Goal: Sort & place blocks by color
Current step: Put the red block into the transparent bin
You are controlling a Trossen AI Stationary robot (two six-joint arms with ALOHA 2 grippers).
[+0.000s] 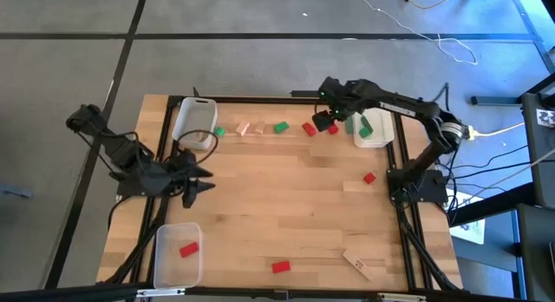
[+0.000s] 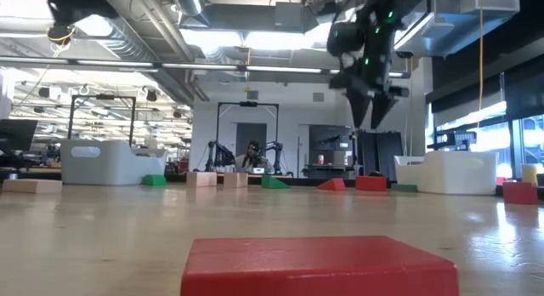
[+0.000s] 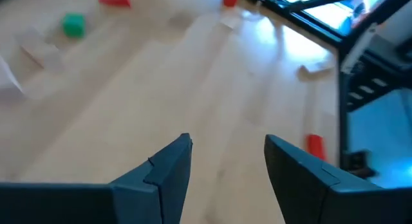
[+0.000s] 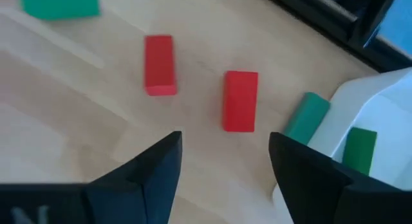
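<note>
We see the sorting partly done. One red block (image 1: pixel 188 249) lies in the near-left bin (image 1: pixel 161 265), and a green block (image 1: pixel 365 126) lies in the far-right bin (image 1: pixel 378 142); the far-left bin (image 1: pixel 184 112) appears to hold none. Most blocks remain on the bench (image 1: pixel 277 206): a far row of green (image 1: pixel 281 127), pale wood (image 1: pixel 244 128) and red (image 1: pixel 309 128) pieces, a red one at right (image 1: pixel 369 177), and red (image 1: pixel 280 266) and wood (image 1: pixel 356 263) pieces near the front. The right hand (image 1: pixel 325 122) hovers open and empty above two red blocks (image 4: pixel 241 100) beside the far-right bin. The left hand (image 1: pixel 201 179) waits open and empty at the left.
</note>
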